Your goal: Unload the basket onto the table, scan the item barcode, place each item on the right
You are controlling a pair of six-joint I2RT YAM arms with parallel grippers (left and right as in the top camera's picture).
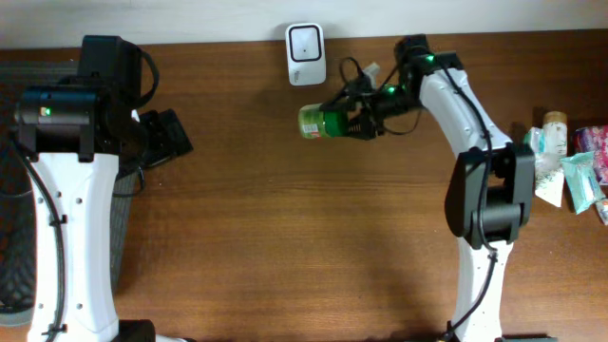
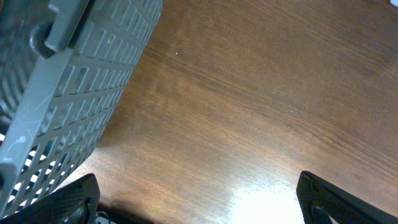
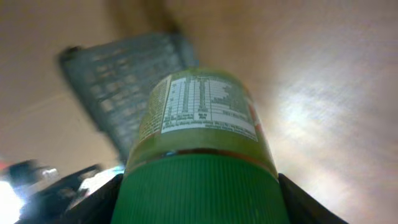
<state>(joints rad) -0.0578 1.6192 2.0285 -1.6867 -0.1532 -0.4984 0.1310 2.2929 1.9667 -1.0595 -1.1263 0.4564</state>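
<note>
Green ribbed cap (image 3: 199,186) sat nearest, the right claw (image 1: 353,122) clamped on its bottle (image 1: 318,123), which lay sideways over the wooden counter (image 1: 285,237). The white scanner (image 1: 306,42) stood at its 12 o'clock. At 9 o'clock, the left claw (image 2: 199,208) gaped empty beside a grey basket (image 2: 68,93).

A brown wooden table (image 1: 285,237) with fine straight grain fills nearly the whole scene from above, and a narrow strip of pale wall (image 1: 190,19) runs along its far edge. A grey plastic basket (image 2: 68,93) with a slotted wall stands at the left side, and a small heap of pastel packets (image 1: 570,166) lies at the table's right edge. Overhead light leaves a soft white glare (image 2: 261,202) on the polished wood.
</note>
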